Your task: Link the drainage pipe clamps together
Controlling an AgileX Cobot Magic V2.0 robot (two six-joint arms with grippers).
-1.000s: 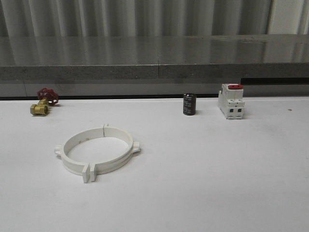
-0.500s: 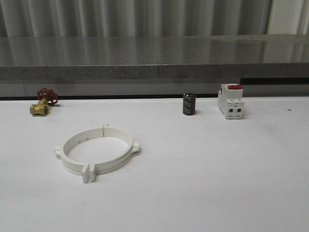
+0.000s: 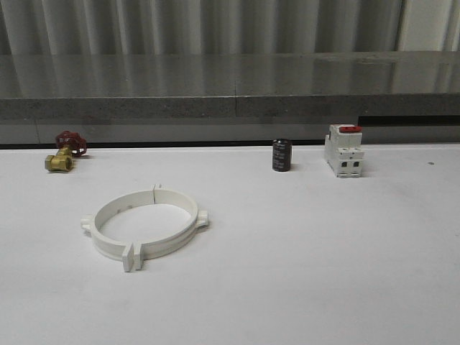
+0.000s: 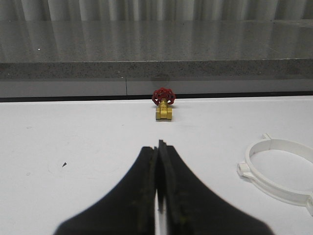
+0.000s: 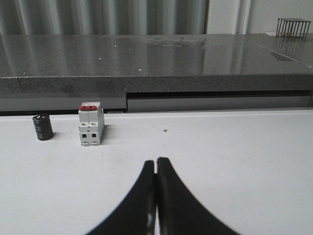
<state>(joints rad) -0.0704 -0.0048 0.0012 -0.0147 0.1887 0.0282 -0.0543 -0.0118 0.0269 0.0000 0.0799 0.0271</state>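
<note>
White plastic clamps [image 3: 144,223], two half-rings meeting as one wide ring, flat on the white table [image 3: 323,251] toward its left side, nearer the front edge than the far one. Small tabs sticking out at the seams (front pair with a thin gap between). Along the far edge: brass valve [image 3: 60,159] with red handwheel near the left corner, dark cylinder [image 3: 282,155] right of centre, white breaker [image 3: 343,151] with red top just beside it, apart. Left gripper [image 4: 159,147] clenched, black fingers pressed together with nothing between, low over bare table, well apart from the ring. Right gripper [image 5: 156,164] likewise pinched closed and empty, over bare table on the right side.
</note>
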